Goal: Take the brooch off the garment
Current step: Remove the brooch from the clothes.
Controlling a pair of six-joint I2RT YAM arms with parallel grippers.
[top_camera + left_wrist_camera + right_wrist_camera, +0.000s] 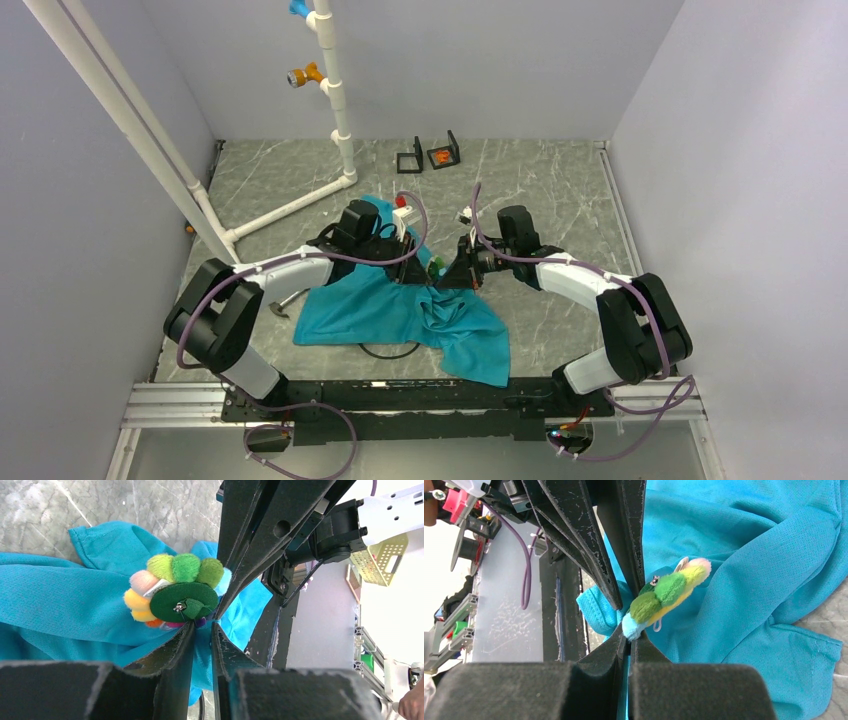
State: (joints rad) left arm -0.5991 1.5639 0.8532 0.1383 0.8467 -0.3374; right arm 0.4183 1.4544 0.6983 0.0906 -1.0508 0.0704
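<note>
Marble tabletop [560, 190]: L jaws part open beside brooch [185, 600], R jaws seemingly nipping brooch's edge.

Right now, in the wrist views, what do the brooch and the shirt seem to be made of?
The brooch: soft plush, judging by its fuzzy green, yellow and pink lobes, on a matte, felt-like dark green disc with a small shiny, probably metal, fitting. The shirt: thin knit cloth, perhaps synthetic; fine mesh texture, soft folds.
</note>
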